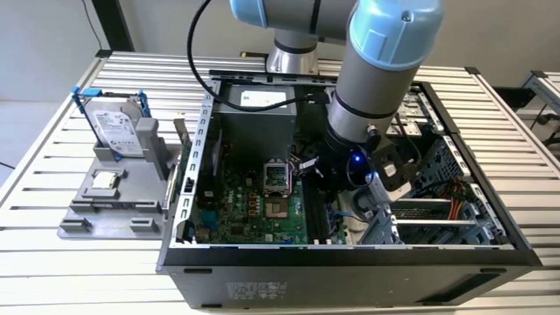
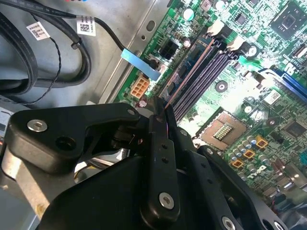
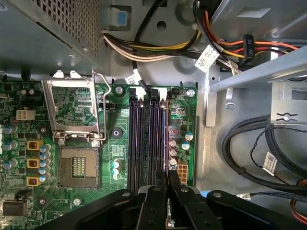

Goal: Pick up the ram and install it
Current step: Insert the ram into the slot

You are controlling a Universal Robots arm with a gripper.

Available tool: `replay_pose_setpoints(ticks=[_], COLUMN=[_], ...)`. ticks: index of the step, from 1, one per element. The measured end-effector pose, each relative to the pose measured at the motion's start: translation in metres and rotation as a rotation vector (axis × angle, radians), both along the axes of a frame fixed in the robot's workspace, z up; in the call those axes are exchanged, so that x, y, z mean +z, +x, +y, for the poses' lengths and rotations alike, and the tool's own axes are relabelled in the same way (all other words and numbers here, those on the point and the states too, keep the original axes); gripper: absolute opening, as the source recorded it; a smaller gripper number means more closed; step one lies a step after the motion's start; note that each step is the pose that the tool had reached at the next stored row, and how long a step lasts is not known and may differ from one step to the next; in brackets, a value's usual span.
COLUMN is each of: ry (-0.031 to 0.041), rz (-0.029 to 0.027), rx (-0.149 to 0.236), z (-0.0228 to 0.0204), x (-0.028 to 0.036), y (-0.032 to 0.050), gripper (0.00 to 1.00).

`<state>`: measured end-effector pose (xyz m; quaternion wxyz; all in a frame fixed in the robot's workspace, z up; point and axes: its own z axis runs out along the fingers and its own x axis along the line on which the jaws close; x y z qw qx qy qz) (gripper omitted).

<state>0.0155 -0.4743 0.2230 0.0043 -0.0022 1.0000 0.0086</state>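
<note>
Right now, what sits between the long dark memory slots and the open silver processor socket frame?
In the first wrist view, green circuit board lies between them, with a round mounting hole and two small capacitors.

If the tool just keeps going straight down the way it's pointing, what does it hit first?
Probably the memory slots on the motherboard. The tool grips the ram edge-on, lined up with the slot nearest the board's edge, though how far above is unclear.

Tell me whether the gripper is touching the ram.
Touching. In the second wrist view the gripper is closed on the ram, whose thin edge runs out from between the fingertips toward the memory slots.
</note>
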Motion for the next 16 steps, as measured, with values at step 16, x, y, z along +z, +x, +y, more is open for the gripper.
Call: replay_pose_setpoints(ticks=[16], ry=[-0.0013], rz=[0.0014], rx=[0.000], z=[-0.0004], x=[-0.0055], y=[-0.0006], gripper=[0.00])
